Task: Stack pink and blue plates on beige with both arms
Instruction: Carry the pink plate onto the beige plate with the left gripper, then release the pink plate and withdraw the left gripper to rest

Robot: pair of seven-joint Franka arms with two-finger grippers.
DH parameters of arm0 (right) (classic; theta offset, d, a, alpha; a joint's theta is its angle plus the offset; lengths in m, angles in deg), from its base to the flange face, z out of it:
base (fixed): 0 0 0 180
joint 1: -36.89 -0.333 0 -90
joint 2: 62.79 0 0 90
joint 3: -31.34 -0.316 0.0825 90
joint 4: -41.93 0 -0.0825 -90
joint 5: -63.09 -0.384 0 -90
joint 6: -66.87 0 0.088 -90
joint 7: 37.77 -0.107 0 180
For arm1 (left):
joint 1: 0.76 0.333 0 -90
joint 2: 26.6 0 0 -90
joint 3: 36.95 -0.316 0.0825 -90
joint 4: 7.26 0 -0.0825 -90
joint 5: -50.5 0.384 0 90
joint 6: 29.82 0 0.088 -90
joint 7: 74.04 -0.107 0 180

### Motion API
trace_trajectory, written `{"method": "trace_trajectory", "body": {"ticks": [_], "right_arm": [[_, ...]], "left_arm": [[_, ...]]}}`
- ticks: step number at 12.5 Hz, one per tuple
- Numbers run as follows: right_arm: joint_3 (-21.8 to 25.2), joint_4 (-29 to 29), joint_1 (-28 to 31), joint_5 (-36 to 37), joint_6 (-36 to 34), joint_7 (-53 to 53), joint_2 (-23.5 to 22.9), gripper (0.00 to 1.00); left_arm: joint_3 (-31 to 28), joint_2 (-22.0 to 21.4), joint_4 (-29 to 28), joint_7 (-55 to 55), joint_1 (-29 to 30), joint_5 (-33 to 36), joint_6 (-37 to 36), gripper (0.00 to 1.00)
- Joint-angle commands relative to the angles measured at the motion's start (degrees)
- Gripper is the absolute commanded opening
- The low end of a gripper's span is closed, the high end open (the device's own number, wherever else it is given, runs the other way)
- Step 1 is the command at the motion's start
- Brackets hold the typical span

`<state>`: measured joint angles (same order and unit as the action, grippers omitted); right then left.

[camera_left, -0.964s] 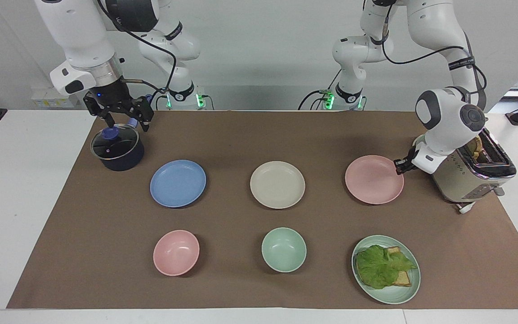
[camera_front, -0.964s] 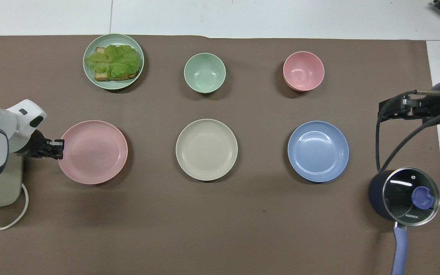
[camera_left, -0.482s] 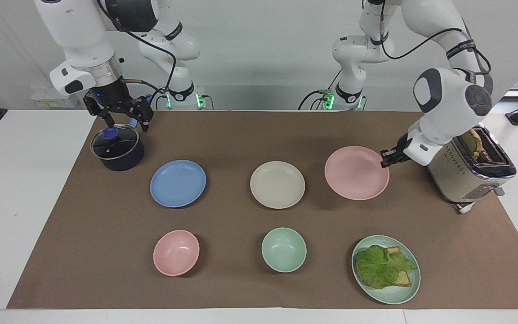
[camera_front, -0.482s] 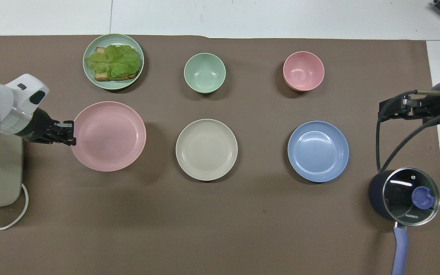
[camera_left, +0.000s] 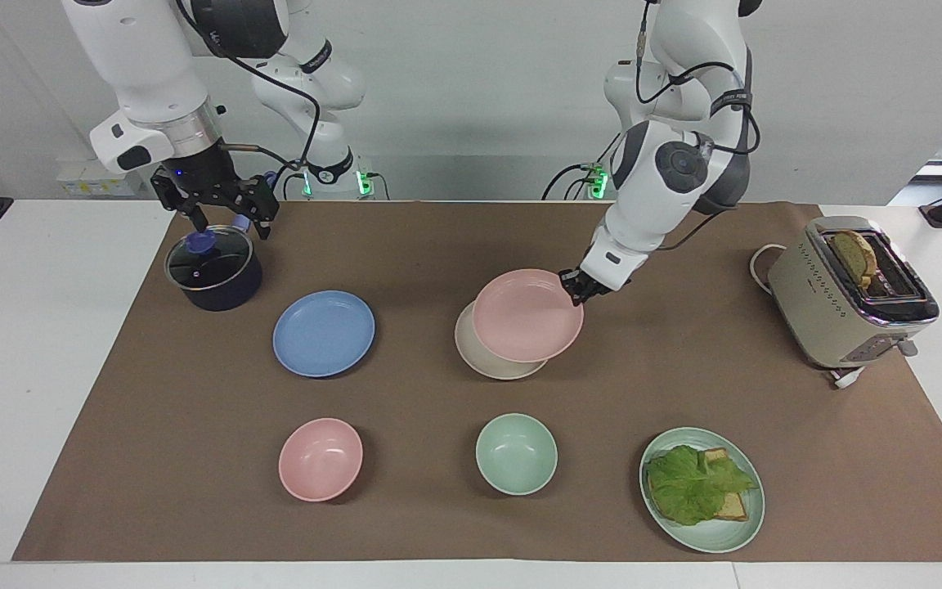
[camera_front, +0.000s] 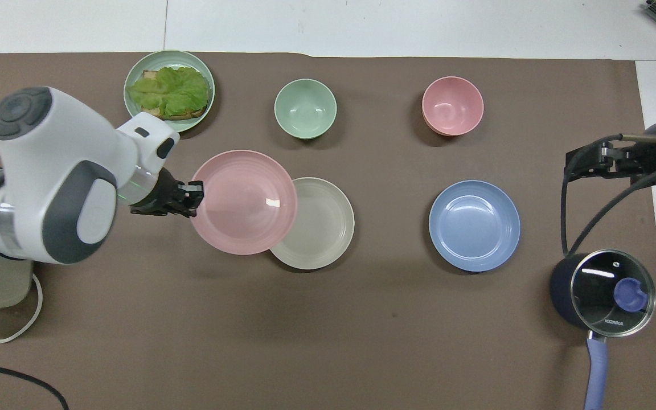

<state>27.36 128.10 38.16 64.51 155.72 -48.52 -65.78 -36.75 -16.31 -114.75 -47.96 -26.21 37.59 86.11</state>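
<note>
Jaws of the left gripper (camera_left: 577,288) pinch the rim of the pink plate (camera_left: 527,315), held in the air and partly over the beige plate (camera_left: 487,360), offset toward the left arm's end. Rim grip on one edge only: the plate looks light, stiff and glossy, so possibly slippery, but it hangs out sideways from the pinch and could tilt or swing. Best hold is what it has, thin rim, jaws above and below. Right gripper (camera_left: 222,211) hangs off to one side of the lidded pot (camera_left: 213,270), jaws spread, holding nothing, waiting. Blue plate (camera_left: 324,333) lies flat on the worktop (camera_left: 405,245), beside the beige plate toward the right arm's end, untouched. Same rim take likely suits it.
</note>
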Motion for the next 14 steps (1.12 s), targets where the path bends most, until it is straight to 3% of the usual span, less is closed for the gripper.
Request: {"method": "trace_trajectory", "body": {"ticks": [1,3,4,5,6,9,11,12,14], "right_arm": [[-0.23,-0.21,0.75,-0.63,0.8,1.34,-0.26,1.0],[-0.23,-0.21,0.83,-0.63,0.8,1.26,-0.18,1.0],[-0.14,-0.21,1.01,-0.63,0.8,1.34,-0.26,1.0],[-0.14,-0.21,1.1,-0.63,0.8,1.34,-0.26,1.0],[-0.14,-0.21,1.27,-0.63,0.8,1.34,-0.26,1.0],[-0.14,-0.21,1.27,-0.63,0.8,1.6,-0.26,1.0],[-0.14,0.57,2.06,-0.63,1.15,1.61,0.0,1.0],[-0.23,2.76,2.33,-0.72,3.5,1.69,0.96,1.0],[-0.23,12.66,2.77,-1.24,11.41,2.22,4.47,1.0]], "left_arm": [[-1.25,0.95,-3.84,-0.51,-1.62,-1.24,6.13,0.0],[-1.25,1.13,-4.3,-0.59,-1.71,-1.33,7.21,0.0],[-1.25,1.3,-4.13,-0.25,-1.71,-1.33,7.65,0.25],[-1.25,1.31,-4.21,-0.42,-1.36,-1.33,7.65,0.77],[-1.25,1.31,-4.21,-0.07,-1.27,-1.33,7.56,1.0],[-1.43,1.39,-3.78,-1.29,-0.22,-1.33,7.04,1.0],[-1.52,1.39,-2.9,-1.65,3.89,-0.45,7.04,1.0],[-1.6,1.22,-2.2,-2.61,6.53,0.42,6.51,1.0],[-1.87,0.69,-0.18,-6.46,11.1,5.76,3.45,1.0]]}}
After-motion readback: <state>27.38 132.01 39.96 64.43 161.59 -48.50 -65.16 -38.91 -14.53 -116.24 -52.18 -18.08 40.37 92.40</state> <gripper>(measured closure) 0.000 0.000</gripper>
